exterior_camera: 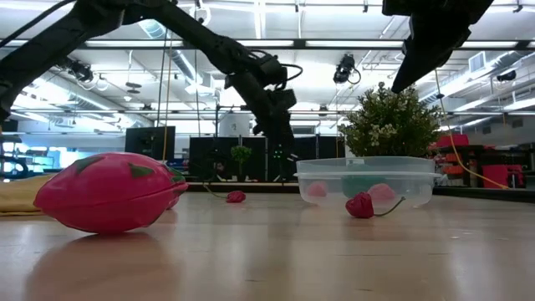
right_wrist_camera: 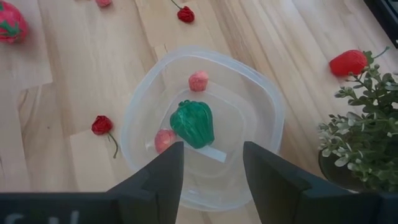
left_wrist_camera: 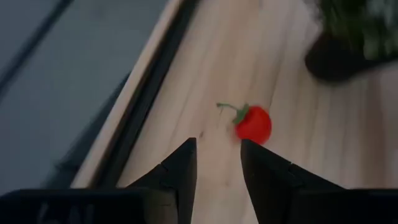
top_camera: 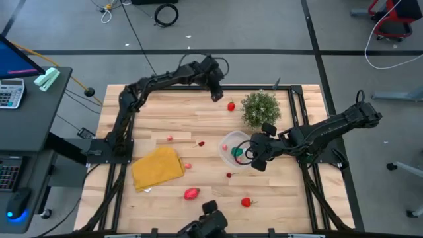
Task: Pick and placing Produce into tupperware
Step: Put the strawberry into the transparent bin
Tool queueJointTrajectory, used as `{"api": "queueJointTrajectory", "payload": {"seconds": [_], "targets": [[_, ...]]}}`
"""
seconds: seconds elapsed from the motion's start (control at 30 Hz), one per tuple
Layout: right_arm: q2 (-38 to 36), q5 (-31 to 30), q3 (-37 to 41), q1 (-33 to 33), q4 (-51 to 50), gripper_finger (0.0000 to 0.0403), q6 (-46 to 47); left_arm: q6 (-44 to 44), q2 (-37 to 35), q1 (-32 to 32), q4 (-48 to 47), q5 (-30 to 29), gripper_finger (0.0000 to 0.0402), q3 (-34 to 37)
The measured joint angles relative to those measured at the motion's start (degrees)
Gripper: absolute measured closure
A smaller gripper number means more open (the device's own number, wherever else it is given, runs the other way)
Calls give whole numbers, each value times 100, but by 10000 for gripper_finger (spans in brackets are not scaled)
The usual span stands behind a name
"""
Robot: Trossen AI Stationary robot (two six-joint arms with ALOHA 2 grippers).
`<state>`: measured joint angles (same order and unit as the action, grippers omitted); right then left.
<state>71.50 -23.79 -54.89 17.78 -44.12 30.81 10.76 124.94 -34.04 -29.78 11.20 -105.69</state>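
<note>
Red strawberry (left_wrist_camera: 254,124) left of the potted plant (top_camera: 259,108) is our target; left hand (left_wrist_camera: 217,163), narrowly open and empty, must descend around it.

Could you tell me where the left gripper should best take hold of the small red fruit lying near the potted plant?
Grip the round red body of the red fruit, coming straight down from above. It lies free on the table, and the thin green stem looks too slight to hold. The left gripper is open just short of it.

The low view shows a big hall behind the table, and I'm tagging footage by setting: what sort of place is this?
Probably a robotics lab or workshop: open ceiling with strip lights, a desk with a calculator, cables on the floor.
</note>
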Motion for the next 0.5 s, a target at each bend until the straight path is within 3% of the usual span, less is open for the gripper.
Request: {"api": "queueJointTrajectory", "payload": {"seconds": [0.1,0.3,0.4,0.5], "targets": [[0,-2,0,0,-2,229,-117,1711,5,149,-68,-376,272,0],[0,-4,0,0,-2,229,-140,6015,7,508,17,-1816,276,0],[0,-33,0,0,-2,229,-132,7164,7,627,87,-1855,274,0],[0,-127,0,0,-4,229,-12,7772,87,746,174,-1881,274,-4]]}}
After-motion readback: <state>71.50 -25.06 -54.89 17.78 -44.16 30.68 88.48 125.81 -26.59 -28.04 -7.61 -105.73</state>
